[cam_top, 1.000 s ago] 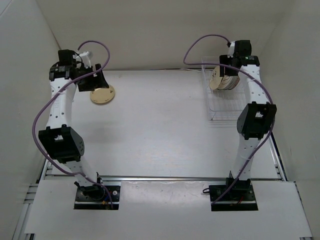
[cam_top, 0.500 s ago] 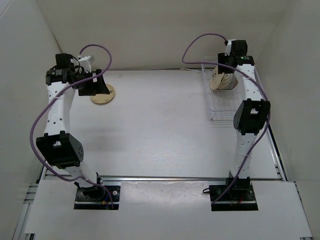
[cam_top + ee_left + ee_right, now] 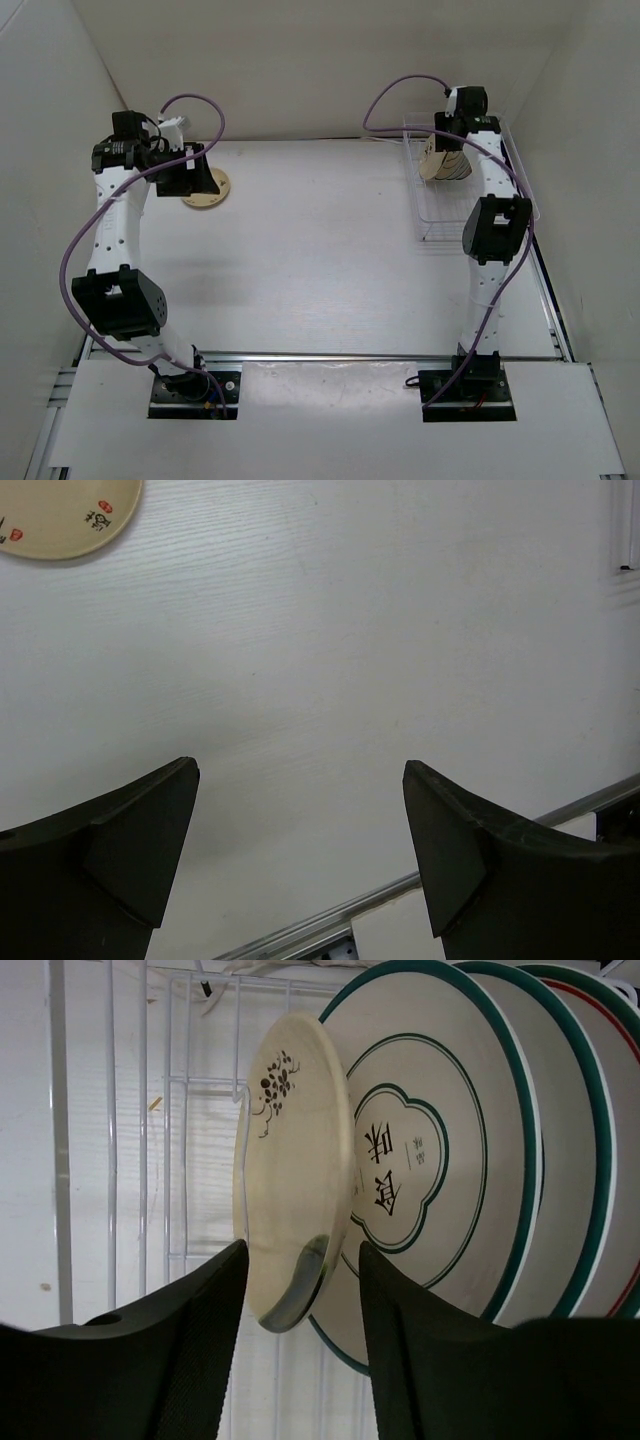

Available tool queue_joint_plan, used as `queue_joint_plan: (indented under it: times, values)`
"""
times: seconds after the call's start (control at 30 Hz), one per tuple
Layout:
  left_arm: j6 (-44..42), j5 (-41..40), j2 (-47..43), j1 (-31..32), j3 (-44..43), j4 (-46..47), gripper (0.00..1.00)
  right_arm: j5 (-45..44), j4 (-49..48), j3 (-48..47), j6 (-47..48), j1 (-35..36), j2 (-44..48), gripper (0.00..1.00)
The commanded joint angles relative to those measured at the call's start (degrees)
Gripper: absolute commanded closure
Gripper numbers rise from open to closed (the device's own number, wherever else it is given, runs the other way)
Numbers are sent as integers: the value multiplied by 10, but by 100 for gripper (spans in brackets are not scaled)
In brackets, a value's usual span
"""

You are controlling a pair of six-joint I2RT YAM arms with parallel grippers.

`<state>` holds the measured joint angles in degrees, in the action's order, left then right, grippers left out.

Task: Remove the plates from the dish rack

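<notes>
The white wire dish rack [image 3: 440, 218] stands at the back right, with plates [image 3: 441, 163] upright in it. My right gripper [image 3: 448, 140] is over them. In the right wrist view it [image 3: 302, 1260] is open, and its fingers straddle the lower rim of the small tan plate with a dark spot [image 3: 285, 1140] without pressing on it. Behind that plate stands the white plate with dark rings [image 3: 440, 1150]. Further plates [image 3: 560, 1160] show only their rims. My left gripper [image 3: 198, 178] is open and empty [image 3: 300, 770] over the table.
A tan plate with small red marks [image 3: 208, 194] lies flat on the table at the back left, partly under my left gripper, and shows in the left wrist view [image 3: 60, 520]. The rack's wires [image 3: 110, 1160] stand left of the held-over plate. The enclosure walls are close by.
My right gripper has moved down and to the left, closer onto the plates in the rack. My left arm has moved slightly toward the front, and its gripper now partly covers the flat tan plate.
</notes>
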<state>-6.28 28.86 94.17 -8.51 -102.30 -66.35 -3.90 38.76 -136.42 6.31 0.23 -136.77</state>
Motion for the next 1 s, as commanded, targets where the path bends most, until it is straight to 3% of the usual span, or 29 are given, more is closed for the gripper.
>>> queue_joint_plan:
  times: [0.0, 0.17, 0.3, 0.43, 0.97]
  values:
    - [-9, -8, -40, 0, 5, -6, 6, -2, -25, -29, -2, -6, -17, 49]
    - [-15, -14, -40, 0, 17, -6, 6, -2, -25, -34, 5, -6, -30, 56]
    - [-15, -14, -40, 0, 17, -6, 6, -2, -25, -39, 5, -6, -30, 83]
    - [-15, -14, -40, 0, 11, -6, 6, -2, -30, -33, 5, -6, -24, 99]
    - [-9, 27, -35, 0, 0, -1, 6, -247, -65, 41, -14, 53, 92, 99]
